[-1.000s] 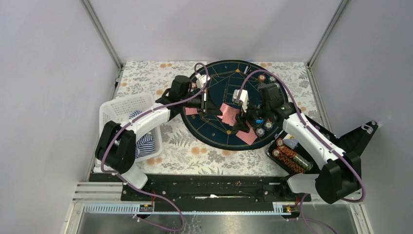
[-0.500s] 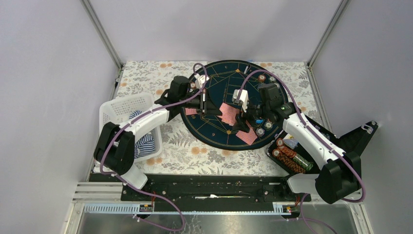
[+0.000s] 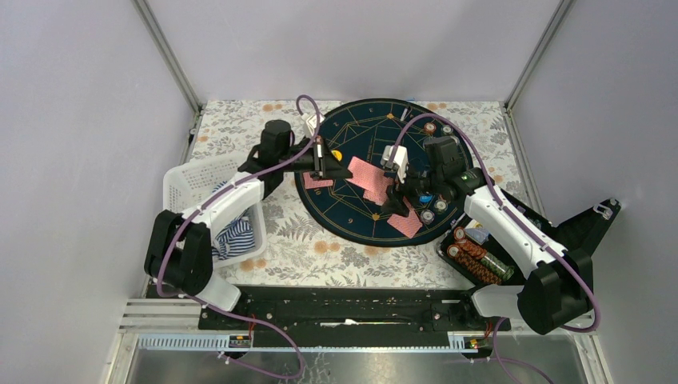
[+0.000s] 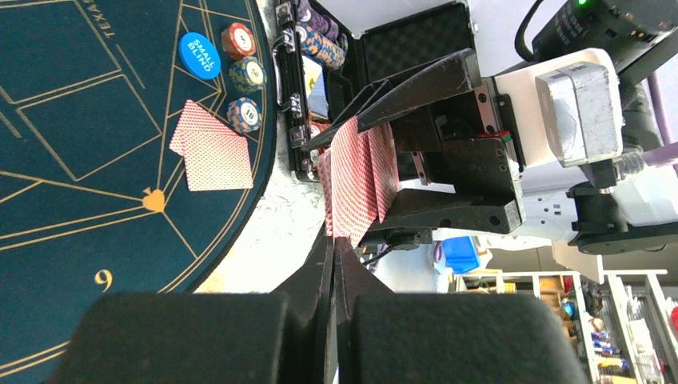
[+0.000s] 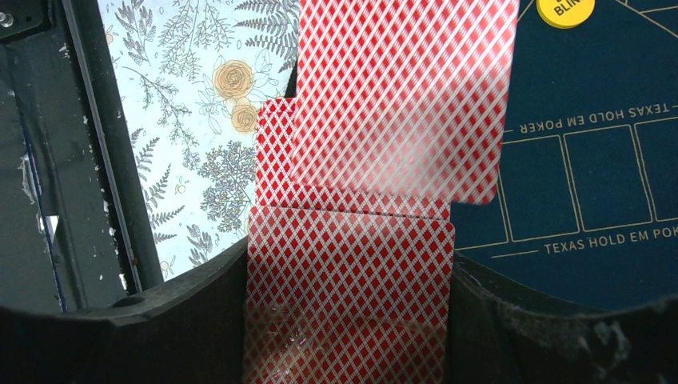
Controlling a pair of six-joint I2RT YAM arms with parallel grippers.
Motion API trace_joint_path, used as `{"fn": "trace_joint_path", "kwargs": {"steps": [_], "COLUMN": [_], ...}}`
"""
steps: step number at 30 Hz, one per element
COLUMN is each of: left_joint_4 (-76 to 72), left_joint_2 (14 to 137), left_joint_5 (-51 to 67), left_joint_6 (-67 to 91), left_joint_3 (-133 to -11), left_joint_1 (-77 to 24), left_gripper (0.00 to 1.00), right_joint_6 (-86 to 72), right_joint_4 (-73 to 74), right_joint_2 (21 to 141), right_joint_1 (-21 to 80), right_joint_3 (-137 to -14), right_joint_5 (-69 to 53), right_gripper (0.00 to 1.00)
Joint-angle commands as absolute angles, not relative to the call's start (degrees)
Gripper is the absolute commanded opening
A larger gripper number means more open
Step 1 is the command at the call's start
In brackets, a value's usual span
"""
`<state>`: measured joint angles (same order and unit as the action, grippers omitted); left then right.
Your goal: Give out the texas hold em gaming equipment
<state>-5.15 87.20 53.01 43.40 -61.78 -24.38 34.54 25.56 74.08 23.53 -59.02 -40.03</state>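
**One card in the left gripper, the deck in the right**

The round dark blue mat point(image 3: 352, 214) fills the middle of the top view, with an open black case point(image 3: 590, 228) at its lower right edge. Over the mat's centre the two grippers face each other, tips close.

The right gripper point(image 5: 348, 336) is clamped on the two long sides of a red-backed deck point(image 5: 352, 256), which fills the bottom centre of its wrist view.

The left gripper point(image 4: 333, 254) has its fingers pressed together on the edge of a single card point(image 5: 404, 96). This card reaches from the fingertips toward the deck and overlaps its far end in the upper centre of the right wrist view.

In the upper left of the left wrist view, two overlapping cards point(image 4: 209, 148) lie face down on the mat. A blue disc point(image 4: 199, 54) and three chip stacks point(image 4: 249, 74) sit just beside them near the rim.

A yellow disc point(image 5: 565, 10) shows at the top right of the right wrist view.
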Motion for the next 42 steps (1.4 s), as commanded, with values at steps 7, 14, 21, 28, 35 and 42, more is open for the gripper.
{"fn": "trace_joint_path", "kwargs": {"steps": [7, 14, 21, 28, 35, 42], "left_joint_4": [-17.18, -22.17, -23.84, -25.66, -26.18, -24.59], "left_joint_2": [84.06, 91.76, 105.51, 122.29, 137.71, 149.29], "left_joint_5": [53.57, 47.46, 39.38, 35.86, 33.79, 30.06], "left_joint_6": [50.71, 54.25, 55.13, 57.68, 61.22, 61.73], "left_joint_3": [-61.13, -64.98, -74.38, -89.28, -106.47, -119.74], "left_joint_1": [-13.79, -13.55, -22.63, -30.89, -37.02, -39.5], "left_gripper": [0.0, 0.0, 0.0, 0.0, 0.0, 0.0], "right_joint_6": [28.46, 23.64, 22.4, 20.37, 21.24, 21.66], "right_joint_4": [19.89, 18.28, 17.94, 16.12, 16.63, 16.91], "right_joint_2": [72.68, 72.42, 72.75, 71.91, 71.78, 72.46], "right_joint_1": [20.92, 13.68, 9.59, 5.54, 4.18, 3.93], "right_joint_3": [-63.33, -67.36, -70.12, -69.67, -68.79, -68.5], "right_joint_5": [-43.05, -48.2, -48.18, -48.63, -48.52, -48.98], "right_gripper": [0.0, 0.0, 0.0, 0.0, 0.0, 0.0]}}
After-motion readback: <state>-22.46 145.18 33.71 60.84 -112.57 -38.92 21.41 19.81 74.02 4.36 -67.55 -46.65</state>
